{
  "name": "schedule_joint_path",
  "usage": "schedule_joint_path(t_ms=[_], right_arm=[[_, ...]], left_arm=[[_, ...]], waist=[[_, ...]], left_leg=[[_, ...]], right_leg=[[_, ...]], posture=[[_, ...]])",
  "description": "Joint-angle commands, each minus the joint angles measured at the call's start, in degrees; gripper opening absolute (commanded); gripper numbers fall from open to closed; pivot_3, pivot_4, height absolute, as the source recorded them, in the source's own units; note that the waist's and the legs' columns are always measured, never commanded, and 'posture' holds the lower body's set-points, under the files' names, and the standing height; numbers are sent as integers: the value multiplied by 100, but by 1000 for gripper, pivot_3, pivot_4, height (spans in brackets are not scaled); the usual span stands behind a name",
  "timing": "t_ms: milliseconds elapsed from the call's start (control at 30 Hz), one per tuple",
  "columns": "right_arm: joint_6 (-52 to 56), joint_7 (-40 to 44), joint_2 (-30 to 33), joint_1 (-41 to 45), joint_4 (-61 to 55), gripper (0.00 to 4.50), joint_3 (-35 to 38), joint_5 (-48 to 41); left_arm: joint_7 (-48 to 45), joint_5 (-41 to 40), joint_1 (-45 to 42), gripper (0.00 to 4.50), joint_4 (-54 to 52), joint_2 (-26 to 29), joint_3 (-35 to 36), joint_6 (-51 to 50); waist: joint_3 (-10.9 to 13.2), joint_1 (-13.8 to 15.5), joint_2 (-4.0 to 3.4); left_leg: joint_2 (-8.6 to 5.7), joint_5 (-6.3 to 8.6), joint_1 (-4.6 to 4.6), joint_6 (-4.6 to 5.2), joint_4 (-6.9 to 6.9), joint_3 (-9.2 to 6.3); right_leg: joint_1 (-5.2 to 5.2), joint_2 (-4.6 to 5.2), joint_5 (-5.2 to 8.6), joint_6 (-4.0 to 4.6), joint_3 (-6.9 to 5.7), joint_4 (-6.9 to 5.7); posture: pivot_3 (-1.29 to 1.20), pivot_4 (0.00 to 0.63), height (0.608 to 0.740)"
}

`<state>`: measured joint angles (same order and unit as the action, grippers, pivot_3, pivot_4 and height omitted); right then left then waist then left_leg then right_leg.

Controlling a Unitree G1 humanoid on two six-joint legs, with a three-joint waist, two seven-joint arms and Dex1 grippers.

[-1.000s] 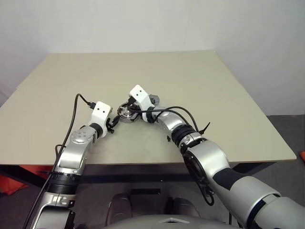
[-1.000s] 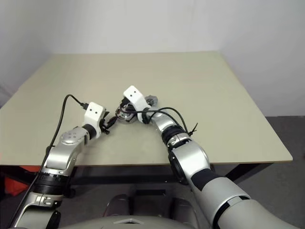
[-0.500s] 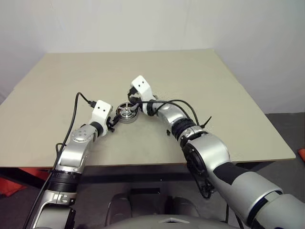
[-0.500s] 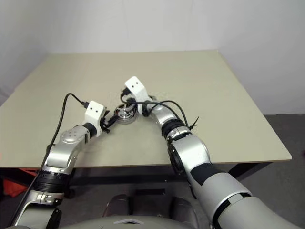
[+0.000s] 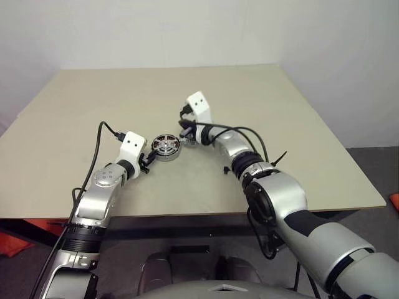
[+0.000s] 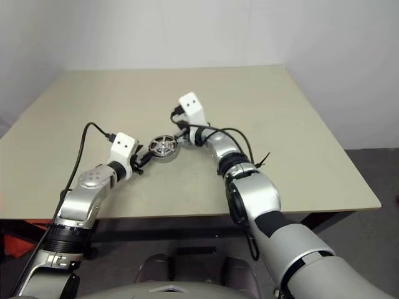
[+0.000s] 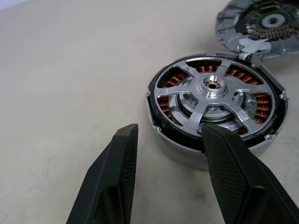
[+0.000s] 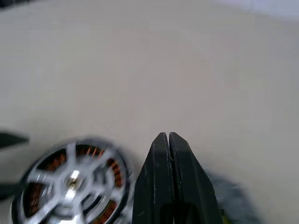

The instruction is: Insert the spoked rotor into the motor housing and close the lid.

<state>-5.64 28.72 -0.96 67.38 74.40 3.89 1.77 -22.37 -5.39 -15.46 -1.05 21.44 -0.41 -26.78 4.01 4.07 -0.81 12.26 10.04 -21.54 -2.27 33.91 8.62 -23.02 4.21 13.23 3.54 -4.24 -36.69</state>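
The spoked rotor [image 7: 212, 95], black-rimmed with silver spokes, lies inside the motor housing [image 5: 166, 146], and copper windings show between its spokes. The lid [image 7: 261, 21] lies flipped open on the table at the housing's far side, joined to its rim. My left gripper [image 7: 168, 140] is open at the housing's near side; one of its fingers [image 7: 233, 177] is at the housing's wall, the other stands apart. My right gripper [image 5: 185, 134] is shut and empty, raised just to the right of the housing, over the lid.
The housing stands near the middle of a beige table [image 5: 280, 124], with bare tabletop all round it. Black cables [image 5: 243, 134] loop along my right forearm. The table's front edge [image 5: 187, 215] runs below both arms.
My right gripper has lifted off the housing and swung up and to the right, still shut. The rotor now shows uncovered in the housing. The left arm has kept still.
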Motion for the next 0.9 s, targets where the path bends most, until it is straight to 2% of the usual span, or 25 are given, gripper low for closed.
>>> schedule_joint_path(t_ms=[33,200,367,667,900], right_arm=[[-27,-20,414,248,-326,22,165,-156],[110,-502,1065,133,-217,22,173,-69],[316,-1061,1493,-334,-47,22,186,-9],[320,-1076,921,-1145,-59,22,100,0],[263,-1067,618,-907,-84,22,183,-85]], left_arm=[[12,2,-96,2273,-130,59,110,93],[-26,-42,-101,2273,-71,173,242,117],[-116,-138,-102,2273,-52,360,436,74],[-306,-281,-161,2273,77,808,775,5],[-293,-233,-64,2273,14,861,785,-37]], waist=[[0,13,0],[1,25,1],[0,26,2],[0,-28,2],[0,-30,1]], left_leg=[[-2,0,-1,1,0,0],[-4,1,-4,2,4,1],[-23,1,-4,2,4,1],[-27,0,-7,2,7,3],[-22,0,5,1,12,2]], right_leg=[[0,0,0,0,0,0],[-2,1,0,0,0,0],[-1,0,0,0,-1,1],[-13,-1,0,0,1,-6],[-2,-2,0,0,1,-8]], posture=[[0,0,740],[0,0,740],[0,0,740],[0,0,740],[0,0,740]])
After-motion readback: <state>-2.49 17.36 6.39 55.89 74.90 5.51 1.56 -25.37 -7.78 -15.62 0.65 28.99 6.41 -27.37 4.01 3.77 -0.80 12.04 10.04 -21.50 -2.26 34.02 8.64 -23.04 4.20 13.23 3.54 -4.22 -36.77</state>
